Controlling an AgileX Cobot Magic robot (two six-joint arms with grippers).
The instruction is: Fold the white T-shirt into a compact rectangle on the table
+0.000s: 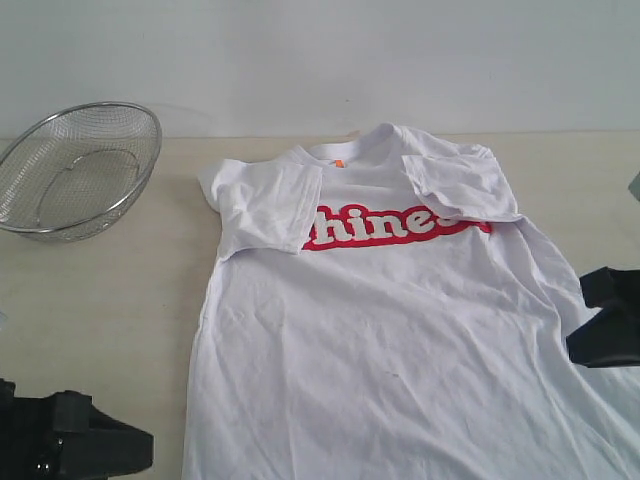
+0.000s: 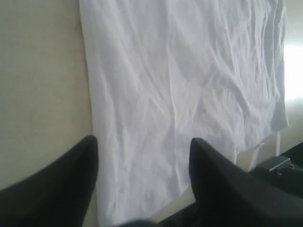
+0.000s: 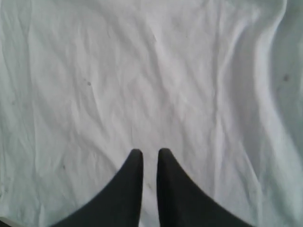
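On the table (image 1: 110, 300) the white T-shirt (image 1: 400, 340) lies flat, sleeves folded inward; left gripper (image 2: 142, 146) spread wide over its edge, empty; right gripper (image 3: 150, 158) nearly closed above the cloth, holding nothing.

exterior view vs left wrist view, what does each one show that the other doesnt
Only the exterior view shows the steel mesh bowl, the red lettering, both folded-in sleeves and the right gripper. Only the left wrist view shows the left gripper's jaws wide apart, empty, above the shirt's edge. Both show the white T-shirt on the table.
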